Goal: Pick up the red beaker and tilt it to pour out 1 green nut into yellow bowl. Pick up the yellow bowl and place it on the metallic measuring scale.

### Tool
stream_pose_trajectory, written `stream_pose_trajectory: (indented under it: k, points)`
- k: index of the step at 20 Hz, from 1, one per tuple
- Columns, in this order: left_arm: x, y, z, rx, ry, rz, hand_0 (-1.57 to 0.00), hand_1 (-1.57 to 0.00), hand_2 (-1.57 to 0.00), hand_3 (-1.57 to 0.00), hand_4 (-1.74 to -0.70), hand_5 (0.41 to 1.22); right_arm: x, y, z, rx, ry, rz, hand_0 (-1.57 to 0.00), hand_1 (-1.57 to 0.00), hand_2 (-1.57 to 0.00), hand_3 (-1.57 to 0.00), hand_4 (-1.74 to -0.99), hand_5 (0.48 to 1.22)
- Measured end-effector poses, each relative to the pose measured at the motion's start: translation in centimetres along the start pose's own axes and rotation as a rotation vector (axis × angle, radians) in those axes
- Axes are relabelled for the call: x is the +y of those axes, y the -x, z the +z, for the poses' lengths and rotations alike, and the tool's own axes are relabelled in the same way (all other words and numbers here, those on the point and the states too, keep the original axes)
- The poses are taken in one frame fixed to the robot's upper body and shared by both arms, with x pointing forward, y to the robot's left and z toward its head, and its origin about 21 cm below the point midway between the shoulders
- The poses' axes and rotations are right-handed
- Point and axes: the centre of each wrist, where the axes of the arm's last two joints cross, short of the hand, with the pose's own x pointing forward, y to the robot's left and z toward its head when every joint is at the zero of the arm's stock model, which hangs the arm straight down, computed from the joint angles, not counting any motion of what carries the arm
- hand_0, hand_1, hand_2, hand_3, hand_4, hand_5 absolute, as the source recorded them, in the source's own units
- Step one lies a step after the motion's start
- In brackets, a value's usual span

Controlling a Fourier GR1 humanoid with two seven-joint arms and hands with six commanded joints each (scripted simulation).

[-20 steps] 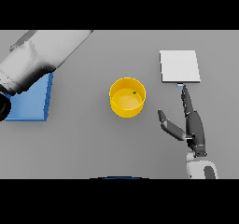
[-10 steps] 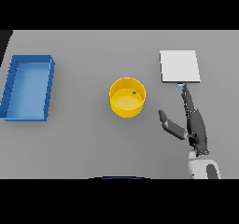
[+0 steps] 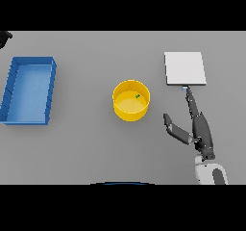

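The yellow bowl [image 3: 130,101] stands mid-table with one small green nut [image 3: 138,96] inside, near its far right wall. The metallic scale [image 3: 185,68], a pale square plate, lies at the back right. My right hand [image 3: 202,131] rests open on the table to the right of the bowl and clear of it. Its straight fingers point at the scale's near edge and its thumb is spread toward the bowl. A dark bit of my left hand [image 3: 4,36] shows at the far upper left edge. No red beaker is in view.
A blue tray [image 3: 9,91] lies at the left side of the table, with nothing visible inside it. Bare grey table [image 3: 86,143] separates it from the bowl.
My left arm, which lay across the blue tray's far left corner a second ago, has pulled away to the upper left edge. The right hand and bowl have not moved.
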Motion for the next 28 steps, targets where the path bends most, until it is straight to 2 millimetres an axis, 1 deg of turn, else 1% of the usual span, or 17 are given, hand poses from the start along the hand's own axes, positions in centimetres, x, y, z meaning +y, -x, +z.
stream_pose_trajectory:
  k: [1,4,8,10,11,12,13,14,15,16,17,18,19,21,24,26,28]
  points:
    - [-0.7,0.8,0.7,0.023,0.000,0.018,-1.57,-1.57,-1.57,-1.45,-1.74,1.221,-0.1,-0.1,-0.1,0.000,-0.001,0.003,0.00,0.00,0.00,0.00,-1.206,0.657]
    - [-1.7,3.1,2.7,0.058,0.010,0.054,-1.57,-1.57,-1.57,-1.45,-1.74,1.221,0.1,0.0,0.1,0.005,-0.003,0.011,0.00,0.00,0.00,0.00,-1.217,0.664]
    - [-3.7,5.8,4.3,0.134,0.020,0.091,-1.57,-1.57,-1.57,-1.51,-1.74,1.221,-0.4,0.0,0.3,-0.018,-0.001,0.009,0.00,0.00,0.00,0.00,-1.217,0.666]
    - [-4.6,6.3,4.9,0.152,0.026,0.097,-1.57,-1.57,-1.57,-1.53,-1.74,1.166,-0.2,-0.4,0.2,-0.029,-0.007,0.008,0.00,0.00,0.00,0.00,-1.214,0.666]
    - [-4.9,6.7,5.2,0.161,0.030,0.095,-1.57,-1.57,-1.57,-1.54,-1.74,1.117,0.0,-0.6,-0.2,-0.011,-0.004,0.014,0.00,0.00,0.00,0.00,-1.207,0.665]
    - [-4.9,7.0,5.2,0.172,0.032,0.095,-1.57,-1.57,-1.57,-1.55,-1.74,1.039,-0.1,-0.3,0.2,-0.005,-0.008,0.017,0.00,0.00,0.00,0.00,-1.203,0.663]
    - [-5.5,7.1,5.4,0.174,0.038,0.090,-1.57,-1.57,-1.57,-1.55,-1.74,0.967,-0.3,-0.2,0.2,-0.005,-0.004,0.020,0.00,0.00,0.00,0.00,-1.205,0.664]
    - [-5.6,7.5,5.1,0.192,0.039,0.072,-1.57,-1.57,-1.57,-1.55,-1.67,0.908,-0.2,0.0,0.4,-0.009,-0.003,0.014,0.00,0.00,0.00,0.00,-1.202,0.667]
    - [-5.3,7.6,5.2,0.182,0.048,0.057,-1.57,-1.57,-1.57,-1.50,-1.53,0.865,0.0,0.2,0.5,-0.015,-0.009,0.011,0.00,0.00,0.00,0.00,-1.197,0.664]
    - [-5.3,7.5,5.4,0.180,0.080,0.036,-1.56,-1.45,-1.43,-1.36,-1.37,0.830,0.1,0.2,0.4,-0.007,-0.006,0.014,0.00,0.00,0.00,0.00,-1.192,0.663]
    - [-5.3,7.5,5.5,0.172,0.093,0.027,-1.46,-1.18,-1.19,-1.13,-1.23,0.803,0.0,0.2,0.4,-0.010,-0.006,0.013,0.00,0.00,0.00,0.00,-1.188,0.663]
    - [-5.2,7.5,6.0,0.167,0.167,0.015,-1.17,-0.94,-0.96,-0.90,-1.12,0.778,0.2,0.2,0.6,-0.021,-0.006,0.006,0.00,0.00,0.00,0.00,-1.187,0.664]
    - [-4.7,7.7,6.3,0.174,0.222,0.003,-0.93,-0.76,-0.77,-0.72,-1.03,0.758,-0.3,0.1,0.5,-0.017,0.003,0.007,0.00,0.00,0.00,0.00,-1.185,0.665]
    - [-4.1,7.4,6.2,0.165,0.287,-0.019,-0.60,-0.48,-0.49,-0.46,-0.92,0.723,0.0,0.0,0.4,-0.009,0.003,0.016,0.00,0.00,0.00,0.00,-1.182,0.667]
    - [-3.5,7.3,6.6,0.157,0.342,-0.027,-0.30,-0.25,-0.25,-0.24,-0.83,0.688,0.2,-0.3,0.8,-0.014,-0.003,0.004,0.00,0.00,0.00,0.00,-1.189,0.666]
    - [-4.0,7.2,6.7,0.156,0.358,-0.017,-0.19,-0.16,-0.16,-0.15,-0.80,0.679,0.2,-0.3,0.9,-0.011,-0.004,0.018,0.00,0.00,0.00,0.00,-1.188,0.668]
    - [-3.6,7.2,6.4,0.147,0.338,-0.002,-0.12,-0.10,-0.10,-0.10,-0.79,0.674,0.5,-0.3,0.5,0.016,-0.004,0.010,0.00,0.00,0.00,0.00,-1.193,0.660]
